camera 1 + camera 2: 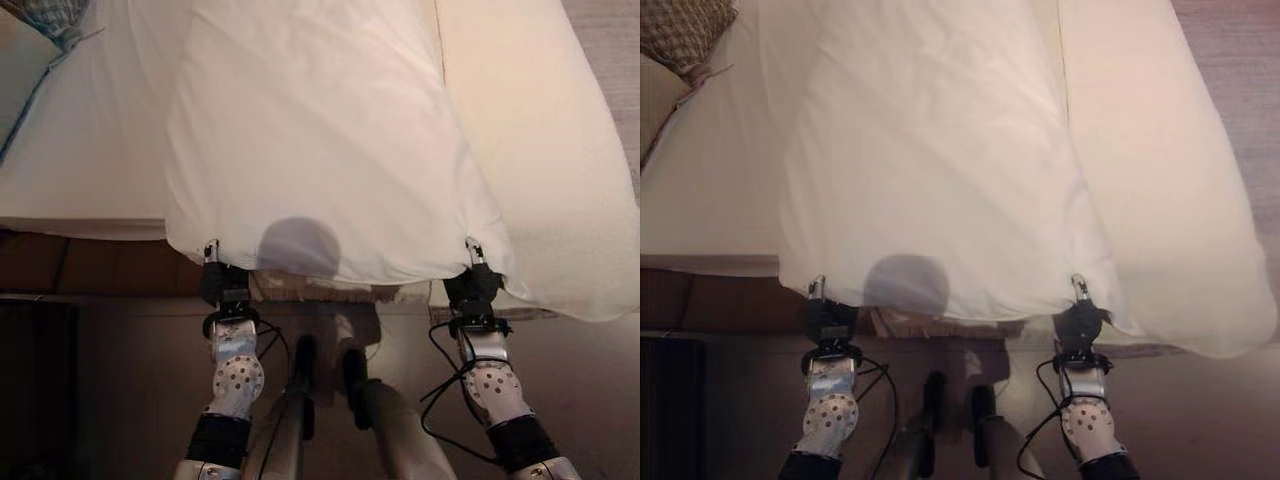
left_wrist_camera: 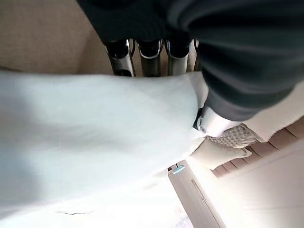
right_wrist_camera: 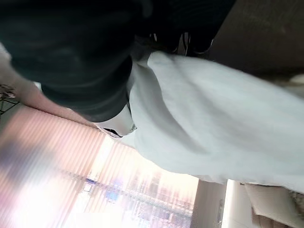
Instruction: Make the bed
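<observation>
I've got both hands clamped on the near hem of the white duvet [image 1: 320, 150], left hand [image 1: 222, 287] and right hand [image 1: 471, 285] 1 at each corner. I'd pull evenly so it lies square. It's smooth, draped down the bed [image 1: 80, 170], skewed right.

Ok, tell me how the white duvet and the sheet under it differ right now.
The white duvet lies on top and runs down the middle; the sheet lies beneath and shows on both sides of it. The duvet's near edge hangs past the bed's edge, pinched by the left hand and the right hand at its two corners; the sheet is touched by neither. Both are pale, plain cloth.
</observation>
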Robot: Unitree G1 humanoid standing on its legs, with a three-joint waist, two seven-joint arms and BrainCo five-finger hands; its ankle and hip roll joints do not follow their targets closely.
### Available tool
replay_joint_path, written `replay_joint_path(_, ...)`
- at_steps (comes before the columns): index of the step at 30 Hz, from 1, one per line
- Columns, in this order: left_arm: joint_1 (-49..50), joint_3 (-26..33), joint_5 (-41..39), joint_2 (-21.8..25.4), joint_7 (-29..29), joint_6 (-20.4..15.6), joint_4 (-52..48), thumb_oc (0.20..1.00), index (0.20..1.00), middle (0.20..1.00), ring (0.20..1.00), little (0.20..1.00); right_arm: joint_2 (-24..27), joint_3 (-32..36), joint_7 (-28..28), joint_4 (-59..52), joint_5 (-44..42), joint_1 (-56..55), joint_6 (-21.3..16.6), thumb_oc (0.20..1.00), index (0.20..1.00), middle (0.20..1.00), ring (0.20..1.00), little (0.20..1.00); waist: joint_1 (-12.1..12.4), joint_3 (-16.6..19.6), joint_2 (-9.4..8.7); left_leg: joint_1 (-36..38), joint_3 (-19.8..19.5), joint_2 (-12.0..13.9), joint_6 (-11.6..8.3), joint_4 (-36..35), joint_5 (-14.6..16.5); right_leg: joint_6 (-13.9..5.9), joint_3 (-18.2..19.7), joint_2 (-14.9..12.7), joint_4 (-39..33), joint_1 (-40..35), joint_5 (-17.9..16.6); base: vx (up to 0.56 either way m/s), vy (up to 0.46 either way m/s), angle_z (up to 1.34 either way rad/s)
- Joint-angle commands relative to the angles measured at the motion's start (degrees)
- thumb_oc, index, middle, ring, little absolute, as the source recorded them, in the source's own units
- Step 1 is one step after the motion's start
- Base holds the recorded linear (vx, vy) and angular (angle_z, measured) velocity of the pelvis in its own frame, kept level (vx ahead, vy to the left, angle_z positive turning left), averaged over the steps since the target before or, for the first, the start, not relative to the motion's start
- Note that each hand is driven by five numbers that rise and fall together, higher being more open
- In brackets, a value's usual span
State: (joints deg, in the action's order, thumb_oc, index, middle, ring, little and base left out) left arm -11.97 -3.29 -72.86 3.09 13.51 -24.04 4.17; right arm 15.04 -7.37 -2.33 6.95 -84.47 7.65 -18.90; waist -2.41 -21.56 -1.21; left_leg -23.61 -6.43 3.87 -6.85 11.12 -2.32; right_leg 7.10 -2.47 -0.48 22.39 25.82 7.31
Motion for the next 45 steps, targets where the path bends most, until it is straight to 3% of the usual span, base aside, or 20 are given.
replay_joint_path(1, 2.7, 1.6, 4.0, 1.2, -1.4, -3.8, -4.9, 0.2, 0.2, 0.2, 0.2, 0.2, 0.7, 1.0, -2.8, -2.9, 3.4, -1.8, -1.9, 0.2, 0.2, 0.2, 0.2, 0.2, -1.2, 4.3, 0.14, 1.7, 0.2, 5.8, 2.59, -9.3, -7.8, -10.61, 7.3, -0.1, -7.7, -1.9, -5.0, 0.03, 0.341, 0.26)
replay_joint_path(4, 2.0, 1.7, 3.5, 1.8, -2.0, -3.8, -4.3, 0.2, 0.2, 0.2, 0.2, 0.2, 0.5, 0.9, -2.5, -2.7, 3.8, -1.6, -2.3, 0.2, 0.2, 0.2, 0.2, 0.2, -0.9, 4.2, 1.27, 3.5, 2.3, 8.7, 0.42, -14.3, -9.7, -12.72, 7.5, -1.9, -7.1, -1.6, -5.2, 0.01, 0.552, 0.06)
replay_joint_path(5, 0.3, 0.5, 1.7, 2.3, -3.0, -3.9, -3.2, 0.2, 0.2, 0.2, 0.2, 0.2, -0.2, 0.1, -2.2, -3.0, 4.8, -1.2, -2.0, 0.2, 0.2, 0.2, 0.2, 0.2, -1.1, 3.9, 1.34, 2.6, 4.0, 6.7, 0.55, -8.9, -6.2, -15.01, 8.2, -5.2, -8.5, -1.7, -7.8, -0.02, 0.626, -0.04)
replay_joint_path(6, 0.3, 0.5, 1.7, 2.3, -3.1, -3.9, -3.1, 0.2, 0.2, 0.2, 0.2, 0.2, -0.3, 0.1, -2.2, -3.0, 4.9, -1.2, -2.0, 0.2, 0.2, 0.2, 0.2, 0.2, -1.2, 3.9, 1.31, 2.3, 4.0, 6.7, 0.6, -8.5, -6.0, -15.06, 8.2, -5.2, -8.7, -1.7, -7.8, -0.03, 0.61, 0.12)
replay_joint_path(9, -1.6, -2.8, 1.8, 3.8, -3.7, -2.3, -0.3, 0.2, 0.2, 0.2, 0.2, 0.2, -1.5, 0.3, -2.0, -3.4, 4.3, -1.6, -2.2, 0.2, 0.2, 0.2, 0.2, 0.2, -2.8, 3.5, 1.44, -3.4, 5.0, -0.6, 2.47, 5.7, 2.2, -16.57, 11.5, -12.9, -15.6, -5.0, -12.8, 0.02, 0.569, 0.13)
replay_joint_path(10, -1.6, -2.8, 1.8, 3.8, -3.7, -2.3, -0.3, 0.2, 0.2, 0.2, 0.2, 0.2, -1.5, 0.3, -2.0, -3.4, 4.3, -1.6, -2.2, 0.2, 0.2, 0.2, 0.2, 0.2, -2.8, 3.6, 1.44, -3.5, 5.0, -0.6, 2.48, 5.8, 2.2, -16.57, 11.4, -12.9, -15.6, -4.9, -12.8, 0.18, 0.794, 0.36)
replay_joint_path(11, -1.1, -4.2, 1.4, 4.0, -4.8, -1.0, 0.7, 0.2, 0.2, 0.2, 0.2, 0.2, -2.5, 0.6, -2.1, -3.8, 4.4, -2.7, -2.2, 0.2, 0.2, 0.2, 0.2, 0.2, -3.3, 3.8, 2.41, -3.9, 5.8, -4.4, 4.79, 8.7, 5.1, -15.24, 13.4, -15.5, -16.4, -6.6, -14.3, 0.2, 0.75, 0.41)
replay_joint_path(13, -0.1, -4.3, 2.0, 4.5, -5.0, -0.6, 0.9, 0.2, 0.2, 0.2, 0.2, 0.2, -3.6, 0.4, -2.5, -3.4, 4.0, -3.1, -2.2, 0.2, 0.2, 0.2, 0.2, 0.2, -4.0, 3.9, 3.11, -2.7, 5.7, -5.8, 6.04, 7.0, 5.4, -13.94, 14.9, -12.6, -14.9, -5.1, -13.8, 0.19, 0.658, 0.53)
replay_joint_path(14, 0.2, -4.1, 2.6, 4.6, -4.7, -0.4, 0.4, 0.2, 0.2, 0.2, 0.2, 0.2, -3.5, 0.1, -2.5, -3.4, 4.8, -3.2, -2.1, 0.2, 0.2, 0.2, 0.2, 0.2, -4.0, 3.8, 3.14, -1.5, 6.3, -5.9, 6.02, 5.1, 4.6, -13.72, 13.0, -11.3, -14.7, -4.6, -13.1, 0.09, 0.419, 0.5)
replay_joint_path(15, 1.2, -4.0, 3.2, 4.8, -4.5, 0.2, -0.2, 0.2, 0.2, 0.2, 0.2, 0.2, -3.0, 0.0, -2.8, -3.3, 5.4, -3.9, -1.5, 0.2, 0.2, 0.2, 0.2, 0.2, -4.6, 3.3, 2.44, 0.5, 7.3, -7.1, 6.26, 2.1, 3.8, -13.06, 9.9, -5.1, -12.1, -2.0, -11.0, 0.06, 0.298, -0.01)
replay_joint_path(17, 1.2, -4.0, 3.2, 4.8, -4.5, 0.2, -0.3, 0.2, 0.2, 0.2, 0.2, 0.2, -2.9, 0.0, -2.8, -3.3, 5.4, -3.9, -1.5, 0.2, 0.2, 0.2, 0.2, 0.2, -4.7, 3.1, 2.42, 0.9, 7.2, -7.1, 6.21, 1.9, 3.8, -12.99, 9.8, -5.1, -11.7, -2.1, -10.6, 0.02, 0.155, -0.21)
replay_joint_path(19, 2.2, -3.8, 4.6, 4.8, -3.1, 0.6, -0.9, 0.2, 0.2, 0.2, 0.2, 0.2, -2.9, 0.3, -2.7, -3.2, 5.8, -5.1, -2.1, 0.2, 0.2, 0.2, 0.2, 0.2, -5.2, 2.8, 0.93, 3.8, 9.1, -8.8, 5.93, -3.2, 2.6, -12.24, 2.9, 1.8, -9.1, 0.4, -8.3, 0.03, 0.187, -0.12)
replay_joint_path(23, 3.2, -3.6, 5.2, 4.1, -2.4, 0.4, -0.9, 0.2, 0.2, 0.2, 0.2, 0.2, -1.7, 0.9, -2.0, -3.9, 7.8, -5.9, -2.8, 0.2, 0.2, 0.2, 0.2, 0.2, -5.5, 3.3, 0.46, 5.3, 10.3, -10.4, 5.92, -5.3, 2.0, -11.77, 0.8, 3.8, -12.6, -0.2, -9.2, 0.05, 0.083, -0.12)
replay_joint_path(26, 4.0, -3.7, 5.2, 3.5, -2.9, 0.6, -1.7, 0.2, 0.2, 0.2, 0.2, 0.2, -0.5, 0.9, -2.0, -4.5, 8.7, -5.7, -2.6, 0.2, 0.2, 0.2, 0.2, 0.2, -5.1, 3.6, 0.7, 4.4, 11.9, -10.3, 6.29, -2.9, 3.4, -11.87, -0.5, 2.5, -14.0, 0.1, -10.2, 0.04, -0.033, -0.33)
replay_joint_path(31, 4.4, -4.2, 3.5, 1.1, -3.0, 0.3, -0.7, 0.2, 0.2, 0.2, 0.2, 0.2, 1.3, 2.0, -1.3, -3.8, 9.2, -6.0, -2.7, 0.2, 0.2, 0.2, 0.2, 0.2, -5.5, 4.3, 3.88, 5.0, 13.8, -9.8, 5.55, -1.5, 4.0, -11.69, 2.3, 2.2, -16.0, -2.2, -10.8, 0.07, -0.116, -0.15)
replay_joint_path(38, 3.9, -4.3, 4.1, 0.4, -2.6, 0.1, -1.0, 0.2, 0.2, 0.2, 0.2, 0.2, 2.6, 3.6, -0.6, -3.5, 9.6, -5.6, -3.1, 0.2, 0.2, 0.2, 0.2, 0.2, -5.9, 3.9, 4.6, 4.0, 14.2, -8.4, 4.38, 2.0, 4.4, -10.66, 2.3, 1.6, -15.9, -4.3, -9.5, 0.03, -0.105, 0.2)
replay_joint_path(40, 3.9, -3.8, 4.2, 0.5, -1.6, -0.3, -1.2, 0.2, 0.2, 0.2, 0.2, 0.2, 2.2, 3.9, 0.0, -2.5, 9.5, -5.1, -3.7, 0.2, 0.2, 0.2, 0.2, 0.2, -5.5, 4.1, 4.11, 3.2, 12.5, -5.8, 4.14, -0.5, 2.2, -10.53, 3.0, 1.5, -15.1, -4.0, -9.1, 0.0, 0.0, 0.0)
replay_joint_path(41, 4.0, -3.4, 4.7, 0.8, -1.3, -0.6, -1.6, 0.2, 0.2, 0.2, 0.2, 0.2, 1.9, 4.0, 0.2, -1.6, 9.4, -5.1, -3.8, 0.2, 0.2, 0.2, 0.2, 0.2, -4.8, 4.0, 3.48, 2.7, 8.9, -4.1, 4.18, -2.7, 0.6, -10.36, 3.7, 1.3, -14.1, -3.8, -8.3, 0.01, 0.015, -0.08)
replay_joint_path(43, 4.0, -3.1, 4.9, 1.0, -1.2, -0.7, -1.7, 0.2, 0.2, 0.2, 0.2, 0.2, 1.7, 4.1, 0.2, -0.8, 9.1, -4.9, -4.0, 0.2, 0.2, 0.2, 0.2, 0.2, -4.6, 4.1, 3.01, 2.1, 6.4, -3.1, 4.05, -3.9, -0.9, -10.11, 4.1, 1.4, -13.6, -3.3, -8.1, 0.02, 0.033, -0.09)
replay_joint_path(45, 4.0, -2.4, 5.1, 1.5, -0.7, -1.6, -1.7, 0.2, 0.2, 0.2, 0.2, 0.2, 0.7, 5.0, 0.7, 1.8, 7.5, -4.5, -4.8, 0.2, 0.2, 0.2, 0.2, 0.2, -3.9, 3.8, 2.0, 0.2, 2.7, 1.4, 2.88, -8.2, -5.5, -10.32, 5.6, 1.1, -12.8, -2.6, -7.8, 0.02, 0.141, -0.1)
